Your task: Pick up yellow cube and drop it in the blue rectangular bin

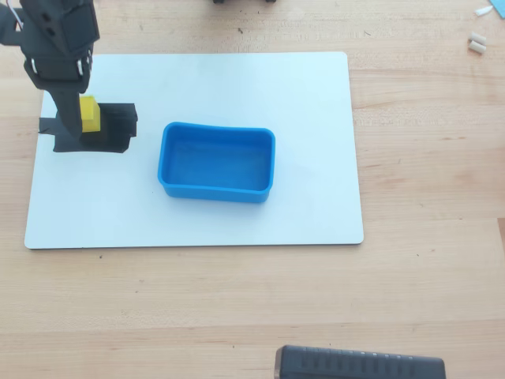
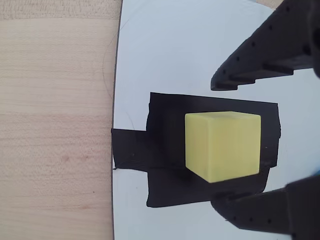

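Observation:
The yellow cube (image 1: 89, 114) sits on a black tape patch (image 1: 118, 126) at the left end of a white board (image 1: 237, 79). In the wrist view the cube (image 2: 222, 145) lies between my two black fingers. The upper finger (image 2: 250, 60) and the lower finger (image 2: 260, 212) each stand a small gap away from it. My gripper (image 2: 220, 142) is open around the cube. In the overhead view the arm hides the fingertips, and my gripper (image 1: 79, 118) is at the cube. The blue rectangular bin (image 1: 218, 187) stands empty on the board, to the right of the cube.
The board lies on a wooden table (image 1: 426, 158). Its left edge runs close to the cube in the wrist view. A dark ribbed object (image 1: 359, 365) lies at the table's front edge. Small white bits (image 1: 476, 43) lie at the back right.

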Available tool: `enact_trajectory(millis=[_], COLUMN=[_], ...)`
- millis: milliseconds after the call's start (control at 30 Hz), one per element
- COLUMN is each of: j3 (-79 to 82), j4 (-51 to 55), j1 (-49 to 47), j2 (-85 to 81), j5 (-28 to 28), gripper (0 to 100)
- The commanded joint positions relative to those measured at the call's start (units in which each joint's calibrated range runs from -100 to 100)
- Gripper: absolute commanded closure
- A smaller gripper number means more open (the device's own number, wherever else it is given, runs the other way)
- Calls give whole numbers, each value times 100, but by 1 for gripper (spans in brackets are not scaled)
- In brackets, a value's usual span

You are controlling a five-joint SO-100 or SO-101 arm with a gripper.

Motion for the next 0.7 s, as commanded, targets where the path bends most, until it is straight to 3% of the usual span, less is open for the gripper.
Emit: enact_trajectory(millis=[0,67,167,267,667], j3=[-15,-15,-15,-15,-215], j4=[-193,-201,-201,-151,897], j1=[-22,-22,-31,-31,-725], j2=[167,214,214,214,-873], j5=[-34,-20,-29,-63,-1011], gripper=[65,70,86,92,93])
